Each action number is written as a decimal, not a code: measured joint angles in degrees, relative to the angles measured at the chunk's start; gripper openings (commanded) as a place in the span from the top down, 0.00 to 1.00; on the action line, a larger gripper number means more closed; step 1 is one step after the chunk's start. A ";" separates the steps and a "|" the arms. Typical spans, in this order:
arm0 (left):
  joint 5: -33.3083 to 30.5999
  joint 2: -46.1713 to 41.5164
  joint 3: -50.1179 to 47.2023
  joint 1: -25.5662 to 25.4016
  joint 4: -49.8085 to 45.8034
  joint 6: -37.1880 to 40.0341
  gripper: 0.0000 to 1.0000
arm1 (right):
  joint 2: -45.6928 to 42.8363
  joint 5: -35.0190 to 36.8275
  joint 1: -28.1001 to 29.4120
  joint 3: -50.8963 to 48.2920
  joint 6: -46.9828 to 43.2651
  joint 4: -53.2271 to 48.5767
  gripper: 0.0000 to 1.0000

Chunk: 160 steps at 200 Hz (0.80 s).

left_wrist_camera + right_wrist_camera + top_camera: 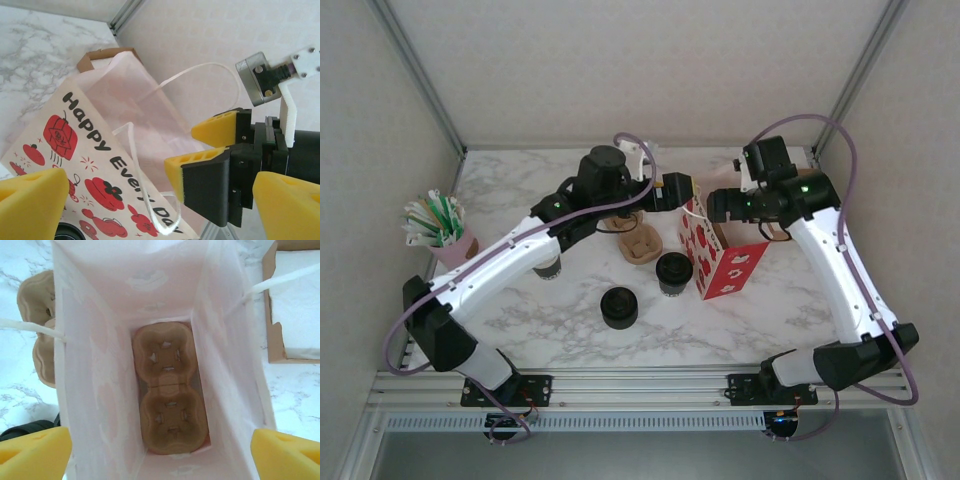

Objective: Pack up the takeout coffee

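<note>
The takeout coffee (672, 272) sat on the desk (560, 330) at the centre of the overhead view, just left of the paper bag (722, 262). The left hand (160, 210) and right hand (160, 455) both gaped wide and empty by the bag's mouth. We judged the cup should be gripped below its lid, kept upright, and lowered into a well of the carrier (170, 410) inside.

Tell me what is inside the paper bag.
A brown two-cup carrier lies at the bottom of the paper bag, both wells empty. The bag floor beneath it is covered.
</note>
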 measured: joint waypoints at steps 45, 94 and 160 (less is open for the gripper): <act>-1.36 -3.78 0.15 0.00 -1.57 0.66 0.00 | -4.13 -0.02 0.00 0.90 0.00 -0.35 0.01; -4.42 -11.10 -2.03 -0.02 -2.54 1.14 0.00 | -9.99 -2.49 0.00 1.27 0.26 -1.33 0.01; -8.46 -21.92 -12.63 0.00 -4.24 1.01 0.00 | -20.31 -8.85 0.00 -1.90 3.06 -2.97 0.01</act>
